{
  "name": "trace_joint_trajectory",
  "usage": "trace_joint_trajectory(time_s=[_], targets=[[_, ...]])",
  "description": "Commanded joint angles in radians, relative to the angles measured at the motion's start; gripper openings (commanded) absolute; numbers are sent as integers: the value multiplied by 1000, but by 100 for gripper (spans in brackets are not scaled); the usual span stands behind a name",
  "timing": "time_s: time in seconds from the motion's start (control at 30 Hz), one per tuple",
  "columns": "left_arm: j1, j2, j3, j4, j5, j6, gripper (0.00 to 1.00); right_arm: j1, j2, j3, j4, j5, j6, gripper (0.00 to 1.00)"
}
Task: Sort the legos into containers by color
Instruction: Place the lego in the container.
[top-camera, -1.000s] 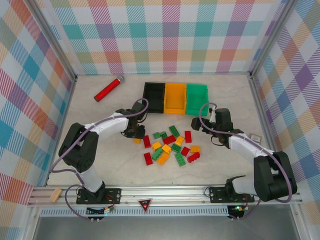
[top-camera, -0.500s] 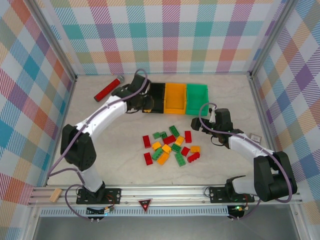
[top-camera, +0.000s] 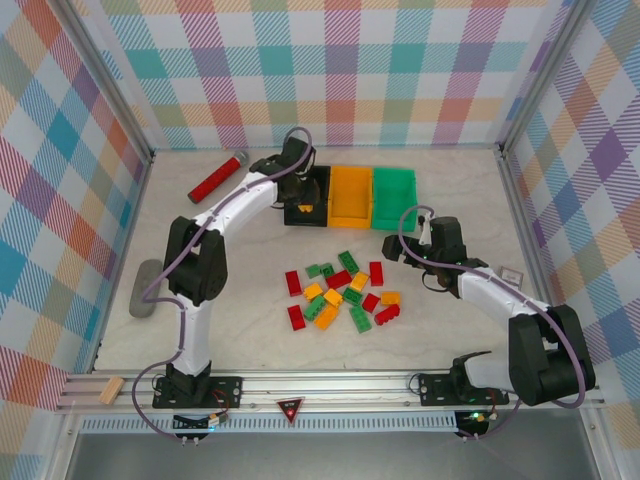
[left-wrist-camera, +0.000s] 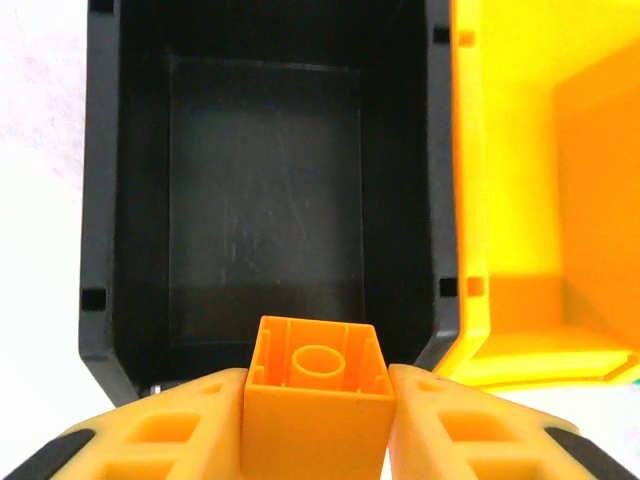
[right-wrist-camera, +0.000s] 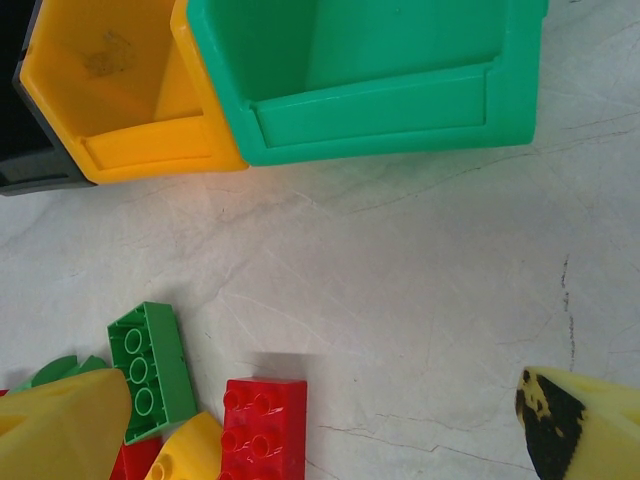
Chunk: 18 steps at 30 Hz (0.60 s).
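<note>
Left gripper (left-wrist-camera: 318, 395): low in the wrist view, pinching an orange brick (left-wrist-camera: 316, 362) between its two fingers (left-wrist-camera: 160, 435).
Orange brick: touched both fingers, hollow underside towards the camera, just over the near rim of the black bin (left-wrist-camera: 100, 200).
Black bin: upper centre of the overhead view, left end of the row, beside the orange bin (left-wrist-camera: 520, 200) and the green bin (right-wrist-camera: 380, 100).
Right gripper (right-wrist-camera: 320, 425): jaws spread wide, holding nothing, above bare table.
Loose bricks (top-camera: 340, 295): centre of the table; a green brick (right-wrist-camera: 150, 370) and a red brick (right-wrist-camera: 262, 425) lay near its left finger.
</note>
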Motion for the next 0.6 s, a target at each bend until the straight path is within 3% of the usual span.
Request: trace_joint_trajectory(time_s=[0.0, 0.03, 0.07, 0.1, 0.13, 0.33, 0.47, 0.57], targets=[[9, -6, 36, 33, 21, -17, 43, 8, 22, 24, 5, 7, -15, 99], [12, -3, 36, 32, 22, -21, 50, 8, 29, 26, 5, 12, -19, 99], [15, -3, 41, 28, 23, -30, 64, 7, 36, 28, 3, 15, -20, 99], [15, -5, 39, 24, 15, -41, 88, 8, 42, 29, 5, 16, -20, 99], [15, -6, 41, 19, 9, -49, 99, 7, 47, 30, 8, 19, -21, 99], [17, -72, -13, 6, 8, -177, 100, 12, 79, 47, -1, 23, -31, 99], [9, -145, -79, 12, 51, -370, 100, 13, 69, 54, -17, 35, -28, 99], [-10, -183, -79, -69, -10, -517, 100, 14, 55, 59, -38, 39, -13, 99]])
